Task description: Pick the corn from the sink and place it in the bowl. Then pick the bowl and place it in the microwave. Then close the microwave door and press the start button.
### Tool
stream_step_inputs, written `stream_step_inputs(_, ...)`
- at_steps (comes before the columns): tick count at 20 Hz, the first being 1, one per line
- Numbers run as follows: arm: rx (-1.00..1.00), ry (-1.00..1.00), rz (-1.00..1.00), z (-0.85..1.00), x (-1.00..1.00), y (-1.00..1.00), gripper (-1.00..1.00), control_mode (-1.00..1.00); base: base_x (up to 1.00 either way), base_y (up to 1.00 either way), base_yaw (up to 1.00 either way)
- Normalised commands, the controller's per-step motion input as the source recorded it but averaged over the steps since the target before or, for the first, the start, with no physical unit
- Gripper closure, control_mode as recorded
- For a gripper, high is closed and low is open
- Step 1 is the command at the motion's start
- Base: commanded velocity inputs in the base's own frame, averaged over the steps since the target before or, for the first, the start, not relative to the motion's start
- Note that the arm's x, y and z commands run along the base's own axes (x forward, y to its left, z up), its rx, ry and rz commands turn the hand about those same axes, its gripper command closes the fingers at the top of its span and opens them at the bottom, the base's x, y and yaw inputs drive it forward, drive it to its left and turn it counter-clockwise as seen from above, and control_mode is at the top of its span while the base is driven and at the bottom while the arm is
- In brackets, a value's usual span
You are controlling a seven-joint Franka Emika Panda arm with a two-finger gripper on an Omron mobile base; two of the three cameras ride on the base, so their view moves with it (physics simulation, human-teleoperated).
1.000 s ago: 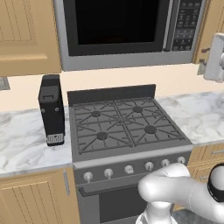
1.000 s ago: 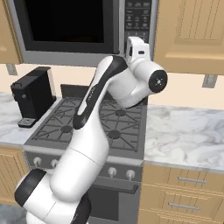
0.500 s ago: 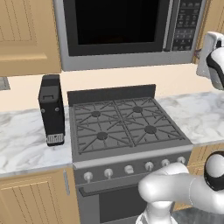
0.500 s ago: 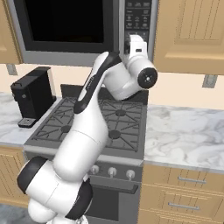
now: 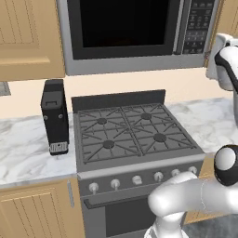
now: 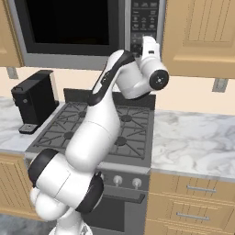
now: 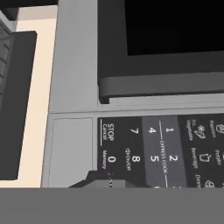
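The silver-grey microwave [image 5: 69,42] hangs over the range with its microwave door [image 5: 123,23] closed, its glass black. Its dark keypad [image 6: 144,18] is on the right. My gripper [image 6: 137,49] is raised to the lower edge of that keypad, fingers together and holding nothing. In the hand view the keypad [image 7: 153,148] is very close, with the STOP/Cancel and number keys readable, and the dark fingertips [image 7: 105,180] sit just below the 0 key. The door handle [image 7: 162,85] runs across above the keys. The corn, the bowl and the sink are out of view.
Below the microwave is a gas stove [image 5: 130,130] with dark grates and a row of knobs [image 5: 139,179]. A black coffee machine [image 5: 55,116] stands on the marble counter [image 5: 23,144] to the left. More counter [image 6: 193,137] lies to the right, and wooden cabinets [image 6: 202,36] flank the microwave.
The hand has drawn in closer to the keypad's lower edge and the forearm has swung round. The stove, the counters and the microwave have stayed as they were.
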Motion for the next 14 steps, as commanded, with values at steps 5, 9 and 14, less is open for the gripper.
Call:
stream_step_inputs(5, 0.0, 0.0, -0.02, -0.06, 0.52, -0.04, 1.0, -1.0, 0.0, 0.0, 0.0)
stream_step_inputs(9, 0.0, 0.0, -0.01, -0.01, 0.46, -0.24, 1.0, -1.0, 0.0, 0.0, 0.0)
stream_step_inputs(14, 0.0, 0.0, 0.0, 0.0, 0.43, -0.34, 1.0, -1.0, 0.0, 0.0, 0.0)
